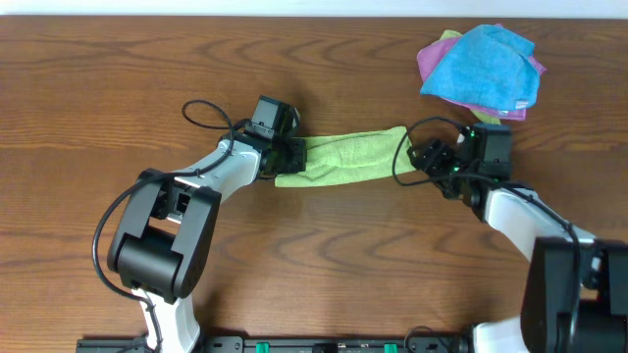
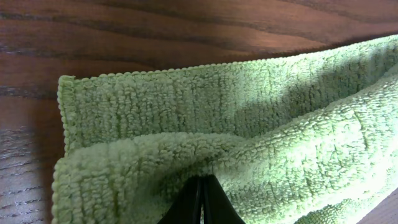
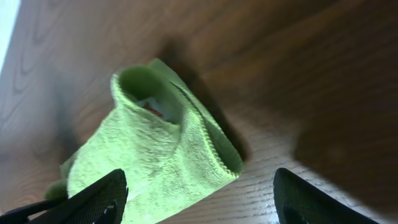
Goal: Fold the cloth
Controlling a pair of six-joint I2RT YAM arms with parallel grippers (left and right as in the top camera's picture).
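The light olive-green cloth (image 1: 345, 158) lies folded into a long narrow strip across the middle of the table. My left gripper (image 1: 290, 157) is at its left end, shut on a fold of the cloth (image 2: 205, 124); the black fingertips (image 2: 202, 199) press together on top of the terry. My right gripper (image 1: 424, 157) is at the strip's right end, open; its fingers (image 3: 199, 196) spread wide, with the cloth end (image 3: 155, 149) lying on the wood between and ahead of them, not pinched.
A pile of cloths sits at the back right: a bright blue cloth (image 1: 483, 64) on top of a pink one (image 1: 430, 59). Black cables loop by both wrists. The table is dark brown wood (image 1: 88, 88).
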